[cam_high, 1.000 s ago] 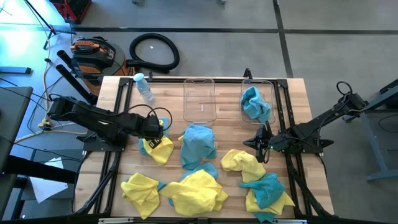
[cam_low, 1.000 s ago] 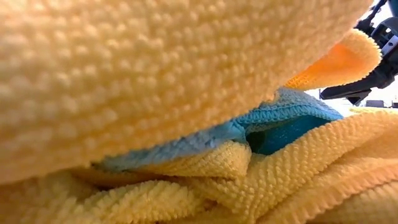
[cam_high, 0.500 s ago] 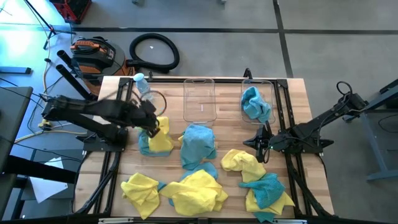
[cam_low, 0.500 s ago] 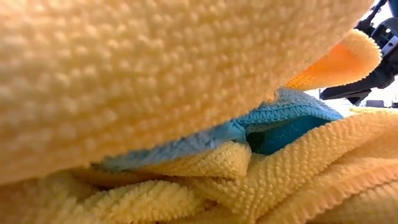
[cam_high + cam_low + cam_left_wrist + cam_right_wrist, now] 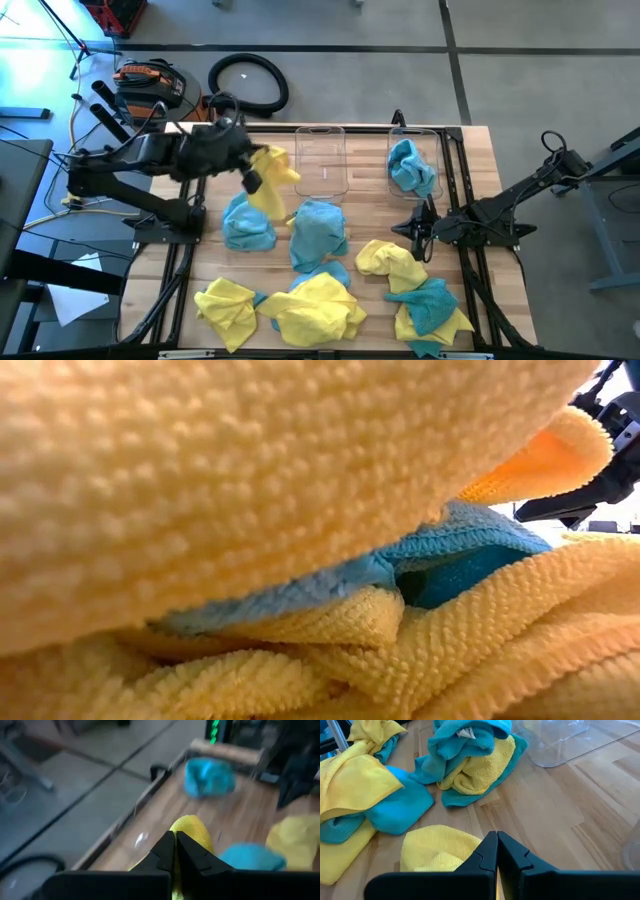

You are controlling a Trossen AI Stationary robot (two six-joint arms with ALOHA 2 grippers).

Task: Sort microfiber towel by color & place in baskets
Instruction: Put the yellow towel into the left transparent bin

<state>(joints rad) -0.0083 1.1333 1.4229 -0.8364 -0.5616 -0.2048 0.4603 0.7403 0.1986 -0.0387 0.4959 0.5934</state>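
My left gripper (image 5: pixel 256 172) is raised over the table's far left, shut on a yellow microfiber towel (image 5: pixel 274 178). Beneath it a teal towel (image 5: pixel 247 223) lies on the wood. Two clear baskets stand at the far edge: the left one (image 5: pixel 321 160) holds nothing, and the right one (image 5: pixel 436 150) holds a teal towel (image 5: pixel 411 166). More teal and yellow towels (image 5: pixel 312 305) lie bunched along the near half. My right gripper (image 5: pixel 421 240) rests shut, low beside a yellow towel (image 5: pixel 437 849), touching nothing. My left gripper pinches a bunched upper part of the yellow towel (image 5: pixel 189 827) between its two shut fingers, which slant down toward the table's right. One layer or several, I cannot tell. The towel hangs slack below the fingers, clear of the table and of the teal towel.
A teal towel (image 5: pixel 319 232) lies mid-table between the arms. A mixed pile (image 5: pixel 428 308) sits at the near right. Yellow cloth pressed close fills the low view (image 5: pixel 250 480). Black arm frames run along both table sides. A black hose (image 5: pixel 248 82) lies on the floor beyond.
My left gripper has risen and gone toward the table's far edge and the left basket, tipping up from pointing steeply down. The yellow towel has come up with it, lifted clear. The teal towel that lay under it has stayed on the table.
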